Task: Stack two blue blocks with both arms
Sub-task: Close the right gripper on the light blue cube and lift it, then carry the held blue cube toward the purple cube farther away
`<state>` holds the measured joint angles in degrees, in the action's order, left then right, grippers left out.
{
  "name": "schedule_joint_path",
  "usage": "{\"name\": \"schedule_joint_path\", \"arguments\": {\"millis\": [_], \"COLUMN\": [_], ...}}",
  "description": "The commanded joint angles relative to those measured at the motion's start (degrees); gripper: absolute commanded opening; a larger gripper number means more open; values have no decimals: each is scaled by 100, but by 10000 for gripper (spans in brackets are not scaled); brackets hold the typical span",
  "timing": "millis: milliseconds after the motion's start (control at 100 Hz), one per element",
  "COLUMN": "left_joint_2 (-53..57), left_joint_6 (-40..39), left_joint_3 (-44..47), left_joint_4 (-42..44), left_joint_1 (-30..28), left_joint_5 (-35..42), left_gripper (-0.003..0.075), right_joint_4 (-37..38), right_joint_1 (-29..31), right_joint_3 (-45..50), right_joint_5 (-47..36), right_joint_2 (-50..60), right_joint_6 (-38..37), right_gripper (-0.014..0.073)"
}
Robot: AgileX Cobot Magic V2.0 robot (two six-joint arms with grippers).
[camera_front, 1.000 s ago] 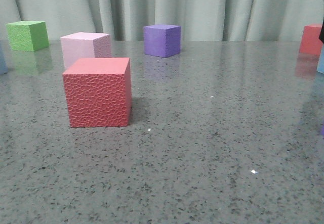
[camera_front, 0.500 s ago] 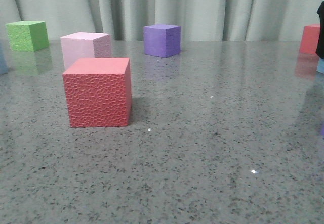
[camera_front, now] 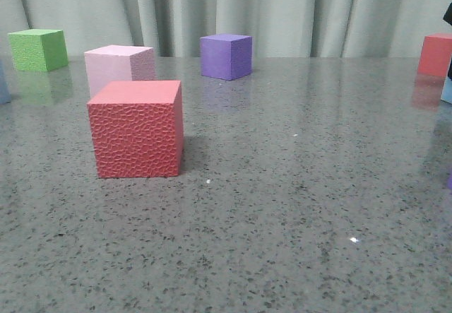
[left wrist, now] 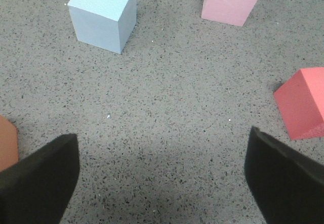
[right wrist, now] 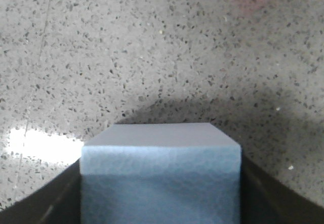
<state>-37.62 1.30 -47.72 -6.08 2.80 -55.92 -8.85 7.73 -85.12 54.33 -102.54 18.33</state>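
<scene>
Both hands differ: the right hand (right wrist: 160, 204) has a pale sky-blue foam cube (right wrist: 160, 176) clamped between its black fingers (right wrist: 40, 201), which press against the cube's two sides. Speckled grey stone tabletop (right wrist: 152, 47) lies beneath it, with a sliver of red at one edge of the wrist view. The left hand (left wrist: 162, 176) is spread wide and holds nothing, poised over bare tabletop. The second pale sky-blue foam cube (left wrist: 104, 14) stands well ahead of it, off toward one finger's side and apart from both fingers. A pale pink foam cube (left wrist: 230, 0) and a red foam cube (left wrist: 302, 102) also stand around, none between the hand and that blue cube. From the front, a purple foam cube (camera_front: 226, 56) and a green foam cube (camera_front: 38, 49) stand near the curtain (camera_front: 233, 9).
</scene>
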Motion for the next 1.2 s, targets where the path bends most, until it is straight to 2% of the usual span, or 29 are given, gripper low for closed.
{"name": "schedule_joint_path", "arguments": {"millis": [0,210,400,530,790,1010,1190], "left_joint_2": [-39,-39,-39,-39,-39,-39,-39], "left_joint_6": [-53,-53,-53,-53,-53,-53,-53], "left_joint_3": [-200,-200,-200,-200,-200,-200,-200], "left_joint_4": [-58,-58,-58,-58,-58,-58,-58], "left_joint_1": [-12,-12,-12,-12,-12,-12,-12], "left_joint_5": [339,339,339,339,339,339,339], "left_gripper": [618,618,618,618,618,618,618], "right_joint_4": [3,-295,-476,-476,-364,396,500], "right_joint_1": [37,37,-77,-364,-1290,-2194,-2730], "right_joint_3": [-195,-787,-1742,-2235,-2566,-2566,-2566], "right_joint_5": [-88,558,1524,1932,1895,1771,1472], "right_joint_2": [267,272,279,289,289,263,212], "right_joint_6": [65,-49,-692,-1191,-1984,-2849,-3568], "right_gripper": [379,379,379,379,379,379,379]}}
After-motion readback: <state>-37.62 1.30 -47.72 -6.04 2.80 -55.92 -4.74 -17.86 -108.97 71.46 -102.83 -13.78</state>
